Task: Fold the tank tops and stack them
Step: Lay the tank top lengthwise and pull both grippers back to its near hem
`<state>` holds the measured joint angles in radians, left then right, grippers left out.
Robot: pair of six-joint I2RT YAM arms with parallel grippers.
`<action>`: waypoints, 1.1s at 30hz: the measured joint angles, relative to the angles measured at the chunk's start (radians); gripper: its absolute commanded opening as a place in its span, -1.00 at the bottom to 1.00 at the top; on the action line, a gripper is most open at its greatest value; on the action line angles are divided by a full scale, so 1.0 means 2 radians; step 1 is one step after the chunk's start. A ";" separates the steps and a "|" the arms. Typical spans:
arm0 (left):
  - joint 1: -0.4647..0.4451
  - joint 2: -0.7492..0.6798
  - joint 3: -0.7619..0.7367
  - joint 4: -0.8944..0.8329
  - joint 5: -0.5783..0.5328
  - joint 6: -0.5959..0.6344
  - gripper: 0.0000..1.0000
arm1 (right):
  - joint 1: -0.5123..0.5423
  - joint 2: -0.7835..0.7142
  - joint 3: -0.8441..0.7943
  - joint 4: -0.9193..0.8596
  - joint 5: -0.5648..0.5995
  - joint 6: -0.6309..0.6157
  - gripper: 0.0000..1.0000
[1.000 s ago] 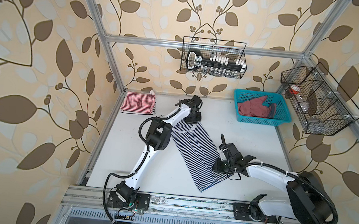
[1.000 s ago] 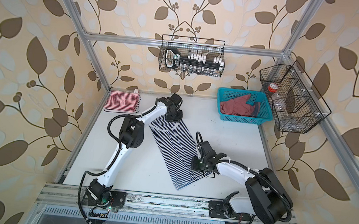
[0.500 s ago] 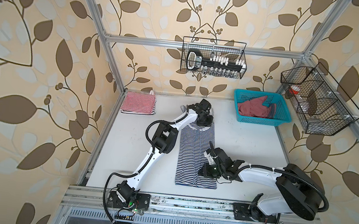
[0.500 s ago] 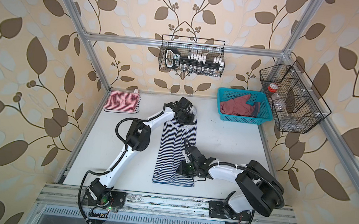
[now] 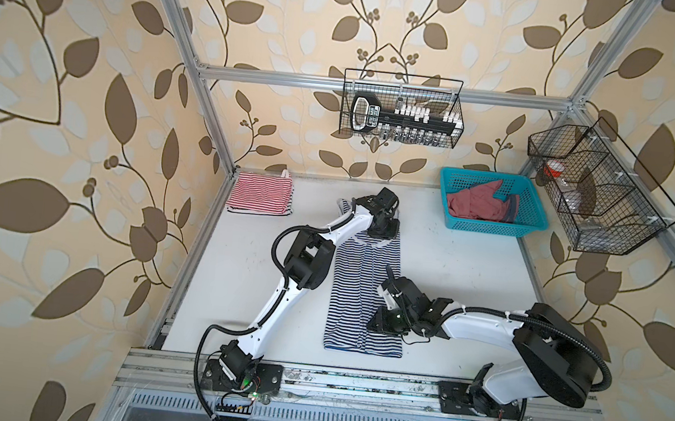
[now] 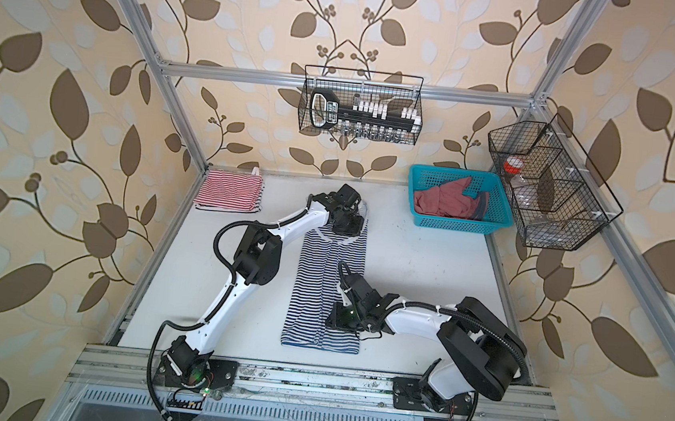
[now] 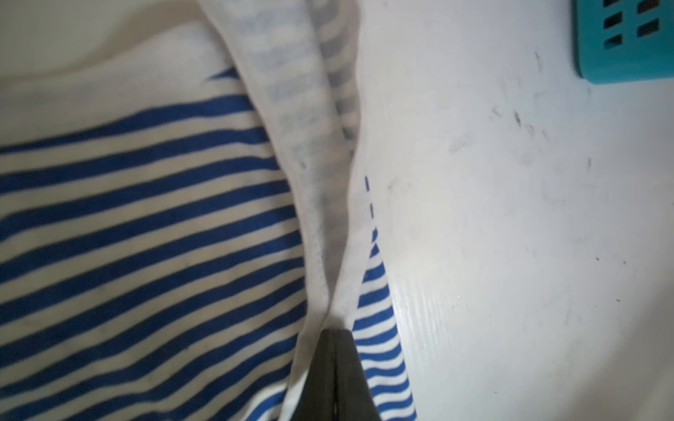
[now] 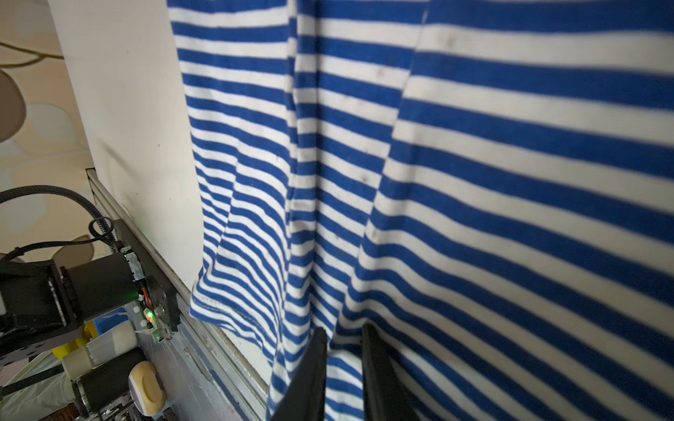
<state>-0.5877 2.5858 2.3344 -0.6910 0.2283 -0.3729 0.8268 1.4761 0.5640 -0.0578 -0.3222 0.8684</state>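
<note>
Clamps with the left gripper (image 7: 332,339), jaws pressed together, on the white-trimmed edge at the strap end of the navy-and-white striped tank top (image 7: 146,237). Shows cloth fanning away from the dark fingertips (image 7: 341,364) on both sides. Sits low with the right gripper (image 8: 343,330) over the hem end of the same top, about the middle of its width. Keeps those jaws only a narrow gap apart, with blue and white stripes visible in the gap. Cannot tell whether the tips touch the cloth. Shows long creases and overlapping layers running lengthwise toward that gripper.

In both top views, lies spread flat as a long narrow strip on the white table (image 5: 446,279), hem toward the front rail (image 5: 354,381), straps toward the back wall.

Places the red-and-white striped tank top (image 5: 260,194), folded into a flat rectangle, beyond the navy top's strap end on the left arm's side, well apart from it. Places the dusty red tank top (image 5: 476,203), crumpled, inside the turquoise basket (image 5: 488,229), beyond the strap end on the right arm's side, also well apart. In the left wrist view, catches a corner of that basket across bare table from the pinched strap.
</note>
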 measured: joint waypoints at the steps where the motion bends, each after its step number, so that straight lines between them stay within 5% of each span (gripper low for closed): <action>1: 0.000 -0.006 -0.001 -0.002 -0.009 0.000 -0.59 | 0.001 -0.007 0.000 -0.011 0.004 -0.001 -0.49; 5: 0.000 -0.049 -0.015 0.000 -0.040 -0.001 -0.32 | 0.003 -0.044 0.000 -0.056 0.022 -0.009 -0.39; 15: 0.001 -0.221 -0.053 -0.009 -0.096 0.003 -0.30 | 0.005 -0.164 0.016 -0.138 0.058 -0.027 -0.28; 19: 0.001 -0.341 -0.171 -0.051 -0.124 -0.001 -0.33 | 0.004 -0.203 0.016 -0.192 0.079 -0.038 -0.18; 26: -0.033 -0.544 -0.492 -0.098 -0.143 -0.066 -0.32 | -0.002 -0.241 -0.008 -0.252 0.113 -0.048 -0.10; 33: -0.122 -0.575 -0.619 -0.118 -0.142 -0.144 -0.21 | -0.002 -0.240 -0.039 -0.268 0.128 -0.042 -0.09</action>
<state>-0.8318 1.4357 1.0966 -0.9279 -0.0559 -0.6605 0.8227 0.9970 0.4870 -0.5930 -0.0654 0.7849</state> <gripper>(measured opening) 0.374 0.452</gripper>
